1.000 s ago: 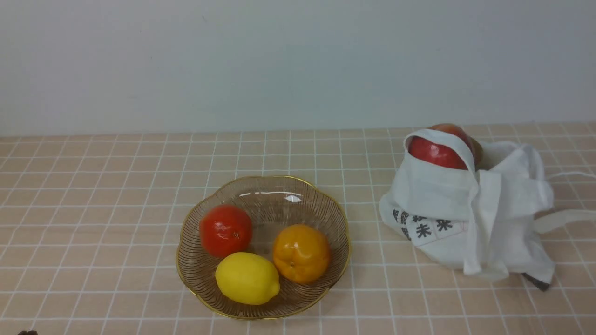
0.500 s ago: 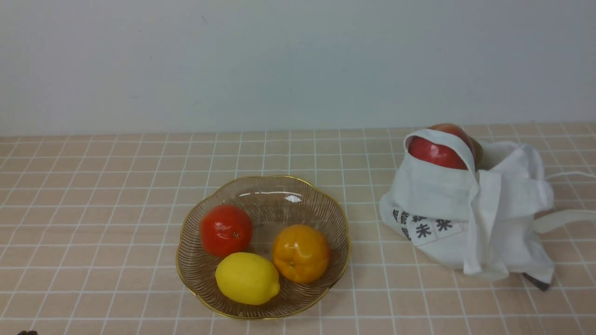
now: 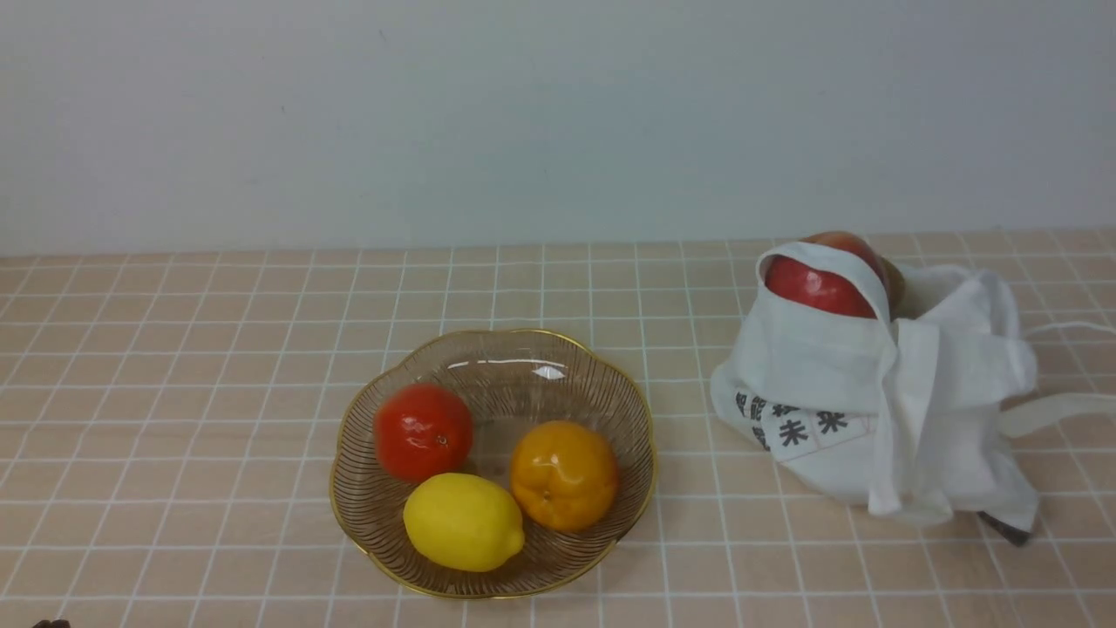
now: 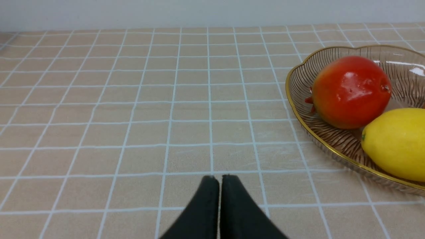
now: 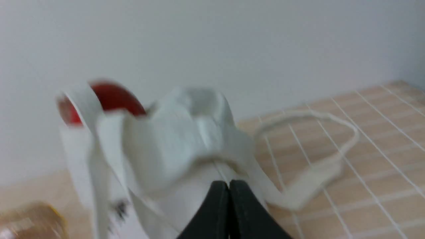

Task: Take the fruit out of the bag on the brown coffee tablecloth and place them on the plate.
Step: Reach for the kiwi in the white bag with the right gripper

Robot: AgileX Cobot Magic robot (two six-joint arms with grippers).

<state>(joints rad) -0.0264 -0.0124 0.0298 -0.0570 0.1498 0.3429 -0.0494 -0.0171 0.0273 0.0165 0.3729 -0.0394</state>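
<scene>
Plate (image 3: 493,384) left of bag (image 3: 819,366), bare tablecloth (image 3: 680,541) between; left gripper (image 4: 220,181) closed, right gripper (image 5: 229,186) closed, both empty.

We see pale grey wall (image 3: 558,122) across background, few tiny dark specks (image 3: 381,33) on it; in right wrist view, we see it blurred.

Right of the left gripper (image 4: 220,177), the scalloped plate (image 3: 493,349) holds red fruit (image 3: 423,432), lemon (image 3: 463,522) and orange fruit (image 3: 564,475). Before the right gripper (image 5: 228,182) slumps the white bag (image 3: 819,358), red fruit showing.
</scene>
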